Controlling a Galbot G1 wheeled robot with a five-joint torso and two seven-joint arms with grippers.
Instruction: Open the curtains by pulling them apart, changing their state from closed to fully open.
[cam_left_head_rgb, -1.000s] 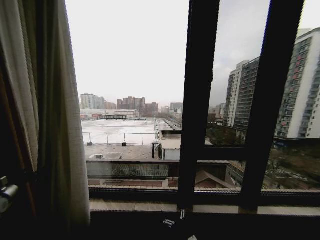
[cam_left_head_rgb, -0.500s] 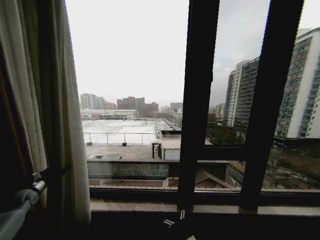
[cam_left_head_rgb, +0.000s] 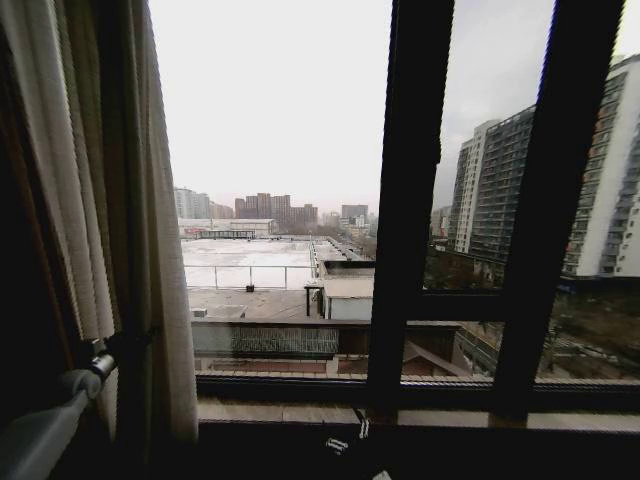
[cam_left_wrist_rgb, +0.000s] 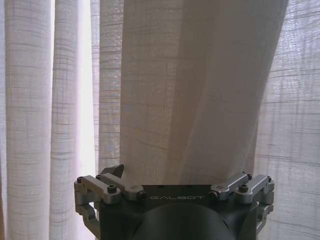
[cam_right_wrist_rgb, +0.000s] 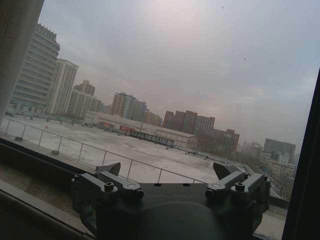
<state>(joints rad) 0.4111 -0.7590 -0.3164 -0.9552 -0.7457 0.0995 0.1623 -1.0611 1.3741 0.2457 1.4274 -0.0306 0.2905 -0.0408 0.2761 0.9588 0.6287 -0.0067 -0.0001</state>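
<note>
At the left edge of the window, seen from the head view, the left-hand panel of the curtains (cam_left_head_rgb: 95, 200) is hanging bunched into tight folds, and the glass beside it is showing rooftops and towers between the black window frame bars (cam_left_head_rgb: 415, 200). The left arm (cam_left_head_rgb: 45, 430) is reaching up from the lower corner into the base of those folds; its gripper is buried in cloth here, so I cannot tell its fingers from this angle. The right-hand panel is somewhere outside what I am seeing.

From the left wrist view, the left gripper (cam_left_wrist_rgb: 177, 172) is pressing straight into the sheer weave, and a thick fold of the curtain fabric (cam_left_wrist_rgb: 195, 90) is rising out from between the two finger mounts. The jaws are standing spread wide, with the fold lying loosely in the gap rather than being pinched, as far as I can judge.

From the right wrist view, the right gripper (cam_right_wrist_rgb: 170, 172) is pointing out at bare glass and the city, its fingers parted wide and holding nothing.

I judge the left panel is already gathered and the step in hand is finishing that sweep. The next move calls for freeing the left gripper without dragging cloth back.
</note>
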